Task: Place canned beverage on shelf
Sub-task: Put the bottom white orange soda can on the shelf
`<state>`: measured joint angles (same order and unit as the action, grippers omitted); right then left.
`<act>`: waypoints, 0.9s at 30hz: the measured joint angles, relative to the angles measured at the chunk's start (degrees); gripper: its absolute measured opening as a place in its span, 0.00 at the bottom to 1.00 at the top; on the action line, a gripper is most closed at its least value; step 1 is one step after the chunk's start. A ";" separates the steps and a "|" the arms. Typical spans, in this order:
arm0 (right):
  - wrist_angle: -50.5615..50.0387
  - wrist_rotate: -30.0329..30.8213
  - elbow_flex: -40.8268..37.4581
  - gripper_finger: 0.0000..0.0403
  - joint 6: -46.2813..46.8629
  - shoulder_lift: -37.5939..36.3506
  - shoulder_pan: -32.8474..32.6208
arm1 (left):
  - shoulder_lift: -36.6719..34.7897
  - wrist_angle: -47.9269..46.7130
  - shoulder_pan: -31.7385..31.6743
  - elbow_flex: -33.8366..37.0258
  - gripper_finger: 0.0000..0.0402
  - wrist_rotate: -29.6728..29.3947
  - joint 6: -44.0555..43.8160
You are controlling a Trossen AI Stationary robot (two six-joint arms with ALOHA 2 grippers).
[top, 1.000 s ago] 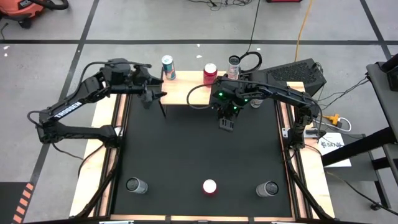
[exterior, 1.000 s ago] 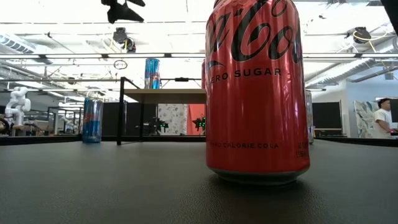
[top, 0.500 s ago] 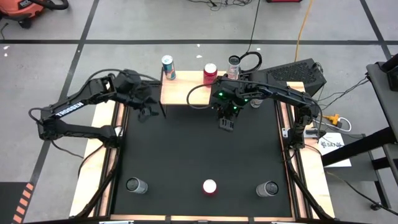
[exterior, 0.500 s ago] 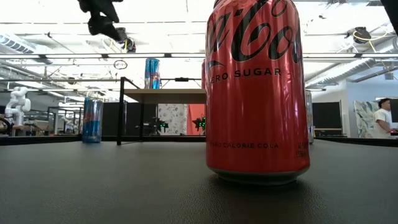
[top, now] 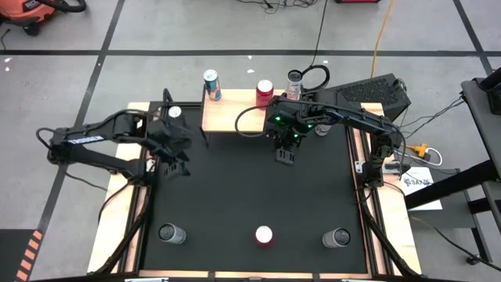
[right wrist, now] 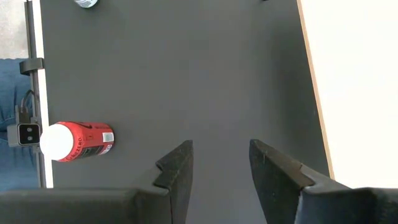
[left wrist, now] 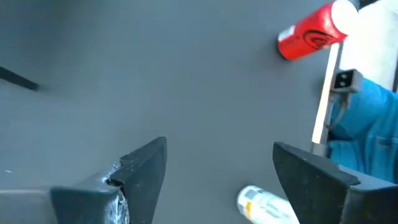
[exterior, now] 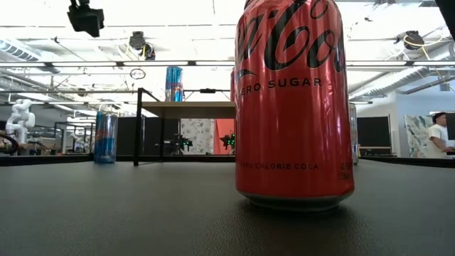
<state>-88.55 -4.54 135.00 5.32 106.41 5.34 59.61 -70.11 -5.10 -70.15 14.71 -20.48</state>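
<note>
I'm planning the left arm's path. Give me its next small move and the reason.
Probably carry the open, empty left claw down the mat toward the silver can at the near left corner. The shelf already holds three cans, three more wait along the near edge, and the right claw hangs empty mid-table.

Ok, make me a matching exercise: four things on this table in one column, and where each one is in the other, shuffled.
Things:
1. blue can
2. Coca-Cola can
3. left gripper
4. right gripper

Places:
A. over the black mat, just in front of the shelf
B. standing on the shelf's left end
C. over the mat's left side, jaws open and empty
D. standing at the mat's edge opposite the shelf, between two grey cans

Pairs: 1-B, 2-D, 3-C, 4-A
</note>
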 joint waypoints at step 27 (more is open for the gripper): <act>0.02 0.00 0.00 0.36 -0.02 0.02 0.00 | 16.11 -0.13 37.11 0.00 0.75 -5.80 -28.82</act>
<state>-88.53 -4.54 135.00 5.30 106.43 5.34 75.72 -70.24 32.01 -70.15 8.91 -49.30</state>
